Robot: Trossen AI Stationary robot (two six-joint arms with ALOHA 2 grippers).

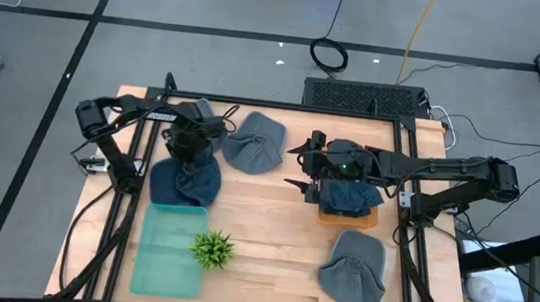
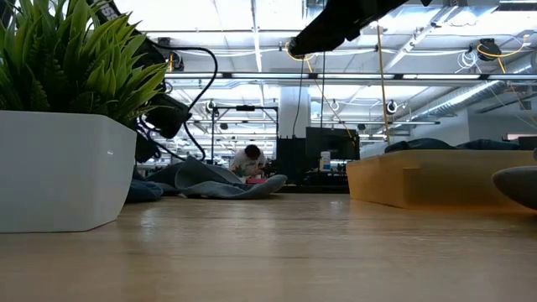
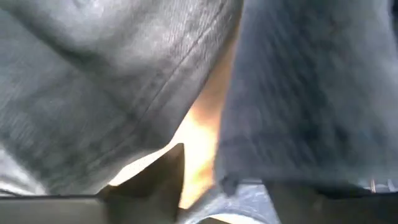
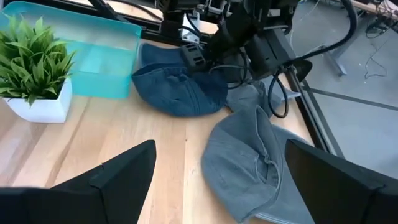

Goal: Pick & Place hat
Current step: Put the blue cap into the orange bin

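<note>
A: At the far left of the surface [image 1: 262,231], the left claw [image 1: 190,148] is down on the dark blue hat [image 1: 186,182], which lies just behind the teal tray [image 1: 167,251]. Its wrist camera shows denim folds pressed close, with the fingertips and a strip of table between them.

B: Is it gripping?

A: Not yet; it is still closing. The fingers are down at the cloth and the wrist view shows them still apart. The step in hand looks like the pinch itself.

B: So how should the arm do it well?

A: It should bite a fold of the crown rather than flat cloth, close fully, then lift straight up before carrying, so the hat does not drag over the tray's wall or brush the small plant [image 1: 211,249].

B: Which way does the hat point?

A: From above it reads as a rounded heap, its longer side running left to right along the tray's back edge. Where the brim faces is not clear.

B: The other arm?

A: The right claw [image 1: 310,170] hangs with fingers spread wide beside the orange tray [image 1: 347,218], which already holds a hat. Three grey hats [image 1: 254,141] [image 1: 353,270] lie loose.
</note>
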